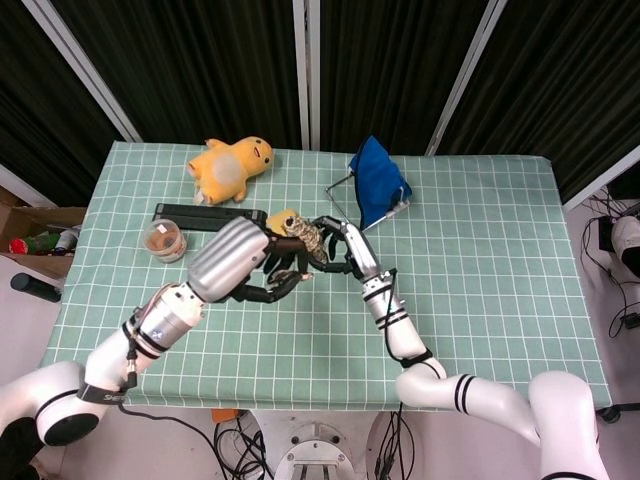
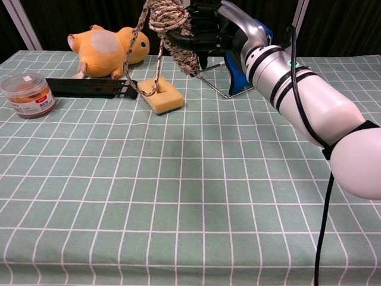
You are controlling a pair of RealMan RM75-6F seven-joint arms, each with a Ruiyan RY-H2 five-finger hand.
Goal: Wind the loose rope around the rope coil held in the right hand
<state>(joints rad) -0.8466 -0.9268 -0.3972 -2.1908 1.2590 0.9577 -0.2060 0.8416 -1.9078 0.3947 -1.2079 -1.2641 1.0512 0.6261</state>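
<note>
1. At the far left, well away from the yellow sponge (image 2: 159, 95), a round jar (image 2: 27, 93) with a clear lid stands on the green checked tablecloth (image 2: 190, 196).
2. Just right of the jar and left of the sponge, a flat black bar (image 2: 89, 87) lies across the cloth, one end almost touching the sponge.
3. Behind the bar and up-left of the sponge, a yellow plush toy (image 2: 107, 46) lies on its side.
4. Over the sponge in the head view, the left hand (image 1: 270, 275) hovers above the cloth, dark fingers curled toward the coil; whether it grips the rope cannot be told from either view.
5. Down toward the sponge in the chest view, a loose rope (image 2: 136, 46) hangs from the coil, its lower end reaching the sponge's left edge.
6. Above and slightly right of the sponge, the rope coil (image 2: 177, 34) is held off the table, tilted, with the right hand (image 2: 209, 31) wrapped around it from the right.
7. Right of the sponge and behind the right hand, a blue cloth (image 1: 377, 178) drapes over a thin wire stand (image 2: 213, 83) on the table.
</note>
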